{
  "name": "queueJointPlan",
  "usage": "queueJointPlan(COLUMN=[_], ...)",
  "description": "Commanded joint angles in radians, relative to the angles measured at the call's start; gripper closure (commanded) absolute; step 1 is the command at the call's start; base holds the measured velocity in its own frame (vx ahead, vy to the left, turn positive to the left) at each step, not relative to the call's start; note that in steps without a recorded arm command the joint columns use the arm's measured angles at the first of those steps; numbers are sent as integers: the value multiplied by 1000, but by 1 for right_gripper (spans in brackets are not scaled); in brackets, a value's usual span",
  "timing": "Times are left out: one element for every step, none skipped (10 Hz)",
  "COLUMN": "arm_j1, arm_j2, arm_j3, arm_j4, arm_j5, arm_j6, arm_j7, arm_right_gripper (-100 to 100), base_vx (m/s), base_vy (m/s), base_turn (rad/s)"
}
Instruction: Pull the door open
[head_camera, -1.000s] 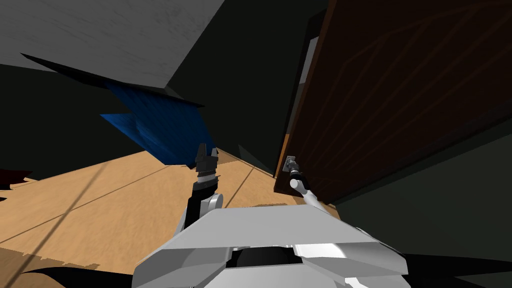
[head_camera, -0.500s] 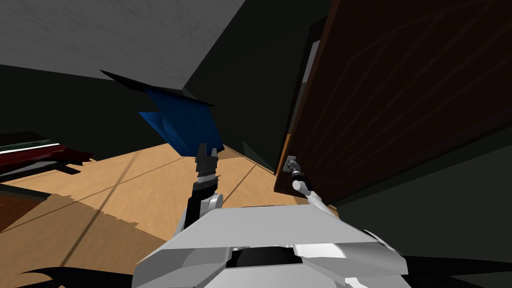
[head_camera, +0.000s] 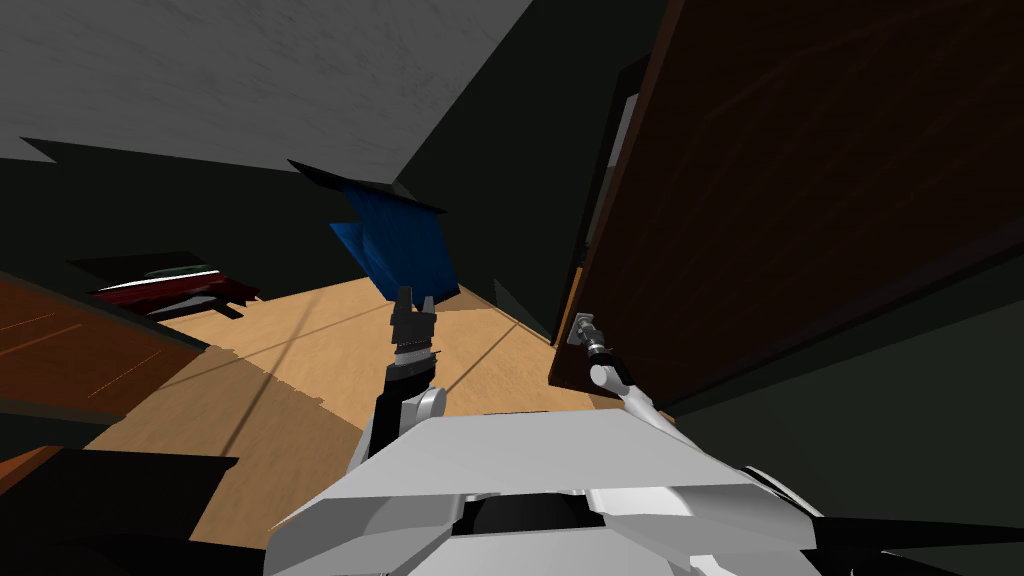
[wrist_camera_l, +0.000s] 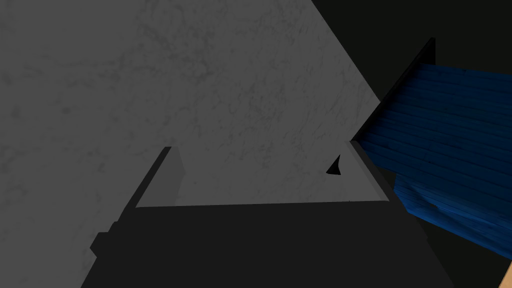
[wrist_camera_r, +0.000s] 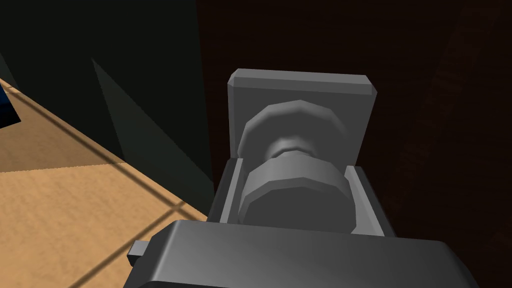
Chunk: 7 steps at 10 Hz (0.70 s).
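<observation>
Right gripper (wrist_camera_r: 294, 167): clenched on the door knob (wrist_camera_r: 295, 196), with one light grey finger (wrist_camera_r: 227, 192) pressed against each side of it.
Door knob: grey, round and faceted. It stands on a short neck out from a square grey back plate (wrist_camera_r: 300, 95), which is set close to the door's free edge.
Door (head_camera: 800, 180): dark brown with a faint wood grain, standing just to my right. A narrow pale strip (head_camera: 620, 120) shows past its free edge, beside a dark wall.
Left gripper (head_camera: 416, 297): held out in front of me over the floor, left of the door and well apart from it. Its fingers (wrist_camera_l: 167, 172) are spread wide with nothing between them.
Floor (head_camera: 300, 350): light wooden boards crossed by thin dark seams, running up to the door's lower corner.
Brown surface (head_camera: 70, 350): reddish-brown and flat, at my far left beside the floor.
Low dark red piece (head_camera: 175, 285): farther off on the left, with a pale band along its top.
Blue panel (head_camera: 400, 250): planked and deep blue, beyond the left gripper where the floor ends.
Grey ceiling (head_camera: 250, 80): mottled grey, overhead above the blue panel.
</observation>
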Motion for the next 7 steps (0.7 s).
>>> queueJointPlan(arm_j1=[7, 3, 29, 38, 57, 68, 79], arm_j2=[-20, -13, -48, -60, -89, -104, -120], arm_j3=[18, 10, 48, 61, 89, 104, 119], arm_j4=[-10, -3, -31, -41, -66, -79, -92], arm_j5=[-1, -1, 7, 10, 16, 19, 23], arm_j6=[-6, -4, -20, -26, -40, -48, -55], arm_j7=[-24, -15, -49, -60, -86, -100, -114], arm_right_gripper=[100, 100, 100, 100, 100, 100, 100], base_vx=[-233, -97, -113, -143, -171, -150, -107], base_vy=[-48, -18, -17, -34, -53, -33, -17], base_turn=[153, 34, 20, 18, 23, 18, 2])
